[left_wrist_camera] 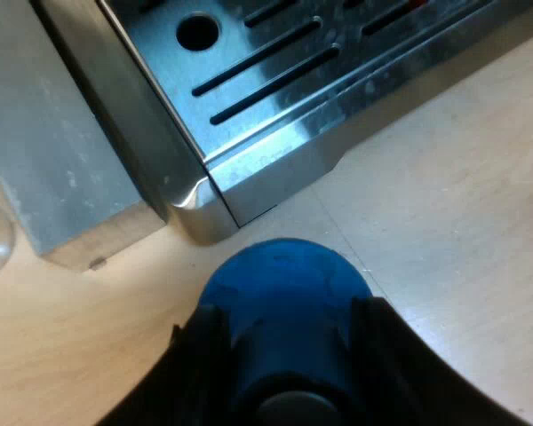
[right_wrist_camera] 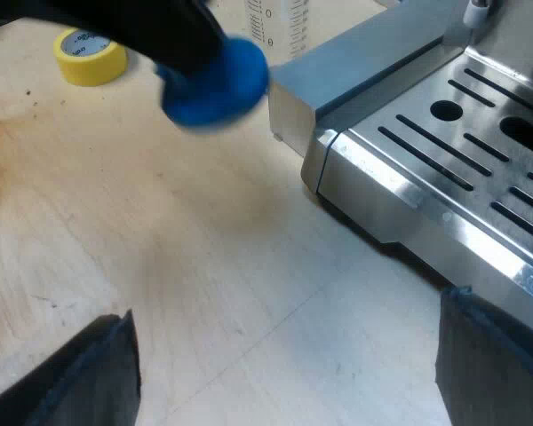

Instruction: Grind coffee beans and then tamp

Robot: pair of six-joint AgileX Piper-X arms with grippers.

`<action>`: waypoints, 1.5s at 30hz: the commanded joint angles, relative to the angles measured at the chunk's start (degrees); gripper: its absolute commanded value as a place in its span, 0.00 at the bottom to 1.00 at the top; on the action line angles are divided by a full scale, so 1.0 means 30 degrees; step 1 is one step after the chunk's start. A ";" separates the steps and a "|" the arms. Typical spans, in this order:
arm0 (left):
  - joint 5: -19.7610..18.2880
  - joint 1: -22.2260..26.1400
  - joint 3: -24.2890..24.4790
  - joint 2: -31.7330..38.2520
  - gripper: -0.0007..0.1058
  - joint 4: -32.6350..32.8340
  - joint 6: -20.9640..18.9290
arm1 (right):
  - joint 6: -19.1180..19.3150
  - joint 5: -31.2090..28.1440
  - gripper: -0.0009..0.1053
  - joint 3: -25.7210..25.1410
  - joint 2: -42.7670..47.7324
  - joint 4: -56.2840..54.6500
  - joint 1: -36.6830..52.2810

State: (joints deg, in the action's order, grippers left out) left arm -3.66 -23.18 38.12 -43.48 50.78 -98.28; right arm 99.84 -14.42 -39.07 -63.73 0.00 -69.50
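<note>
My left pincer (left_wrist_camera: 289,330) is clamped on the blue tamper (left_wrist_camera: 280,284), one finger on each side of its body. It hangs over the wooden counter (left_wrist_camera: 444,222), just beside the corner of the espresso machine (left_wrist_camera: 275,89) where the slotted drip tray ends. My right pincer (right_wrist_camera: 284,364) is spread wide with nothing between its fingers, above bare counter near the same tray edge. A measuring glass (right_wrist_camera: 280,27) and a yellow tape roll (right_wrist_camera: 89,55) sit beyond.

I judge this to be the carry toward tamping. To do it well, I should hold the tamper's face level, clear that tray corner, then press straight down on the holder without tilting.
</note>
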 commanded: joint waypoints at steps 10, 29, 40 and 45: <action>-0.0943 -0.0152 0.0075 0.4735 0.01 0.2717 -0.0288 | 0.0099 0.0007 0.67 -0.0041 0.0045 0.0225 -0.0009; -0.3512 -0.4309 0.0075 0.5730 0.01 0.1914 -0.0751 | -0.0805 0.0007 0.67 0.0019 0.3488 -0.7147 -0.0009; -0.4658 -0.6396 0.0190 0.3433 0.01 0.0302 -0.0751 | -0.1364 -0.1144 0.67 0.2994 0.7210 -0.7740 -0.0009; -0.4655 -0.7313 0.0558 0.1837 0.01 -0.0278 -0.0789 | -0.1364 -0.1141 0.67 0.4033 0.8034 -0.7663 -0.0009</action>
State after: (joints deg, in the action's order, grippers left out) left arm -17.32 -44.66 39.04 -37.06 51.28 -100.22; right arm 96.01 -17.42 -27.32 -40.26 -22.96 -69.50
